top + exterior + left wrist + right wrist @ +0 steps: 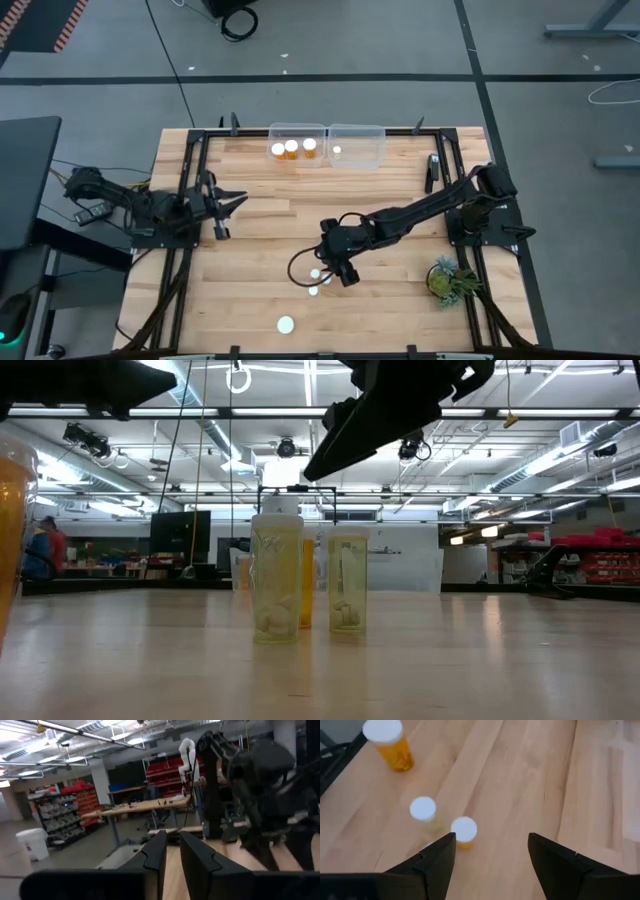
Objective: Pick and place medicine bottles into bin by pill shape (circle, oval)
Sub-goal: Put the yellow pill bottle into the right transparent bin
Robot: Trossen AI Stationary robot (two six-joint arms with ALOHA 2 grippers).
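The right gripper (336, 268) was found extended over the middle of the table (250, 240), with its fingers (437, 857) spread wide and nothing between them. It was poised above a small cluster of medicine bottles (314, 282), two of whose white caps were seen close together just ahead of the fingertips in the right wrist view. A further bottle (286, 324) stood apart, nearer the table's front edge.

The left gripper (232, 203) was held at the table's left side, clear of all bottles. Its fingers (157, 852) were seen nearly together with a narrow gap, and nothing was held.

Two clear bins (326, 145) were set side by side at the far edge. Three bottles (292, 149) were noted in the left bin and one white cap (337, 151) in the right.

Risks were judged as follows. Because the two clustered bottles stood so close, a descent onto one could knock or tip its neighbour, or both could be caught at once. A grip taken on the smooth round cap could slip. Pill shape could not be read from the frames, so misplacement in the wrong bin remained possible.
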